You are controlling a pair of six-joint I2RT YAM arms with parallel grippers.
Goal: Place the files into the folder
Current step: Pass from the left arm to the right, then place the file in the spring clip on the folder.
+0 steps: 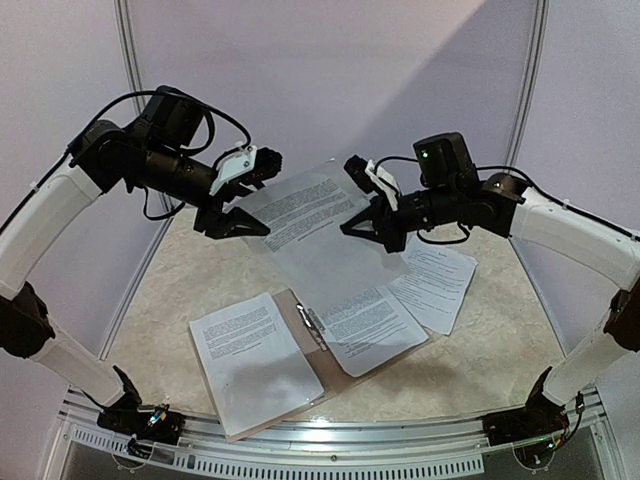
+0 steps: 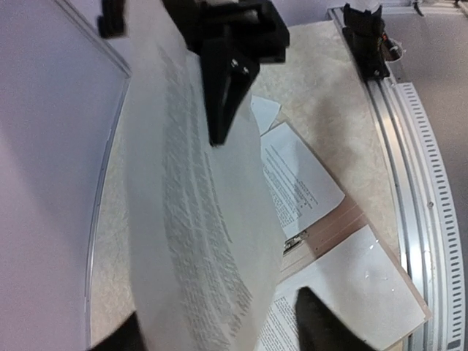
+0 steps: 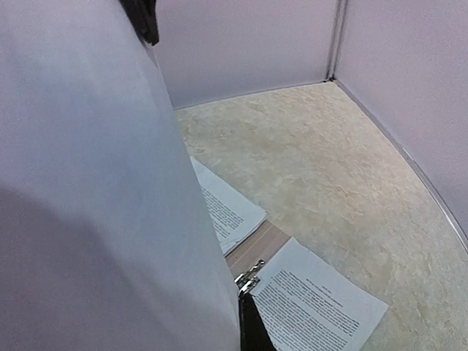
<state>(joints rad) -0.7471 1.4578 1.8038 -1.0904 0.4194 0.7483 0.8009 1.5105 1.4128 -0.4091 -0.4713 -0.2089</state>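
Folder was laid open on the desk, with printed sheets on both leaves and a loose sheet just right of it. Beyond, a raised sheet was clamped in the right gripper's jaws. The left gripper's jaws were set apart around its edge.

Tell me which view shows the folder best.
Top external: nearly the whole open folder shows, both leaves and clip. Left wrist catches part of the folder beside the held sheet; right wrist, just a folder strip.
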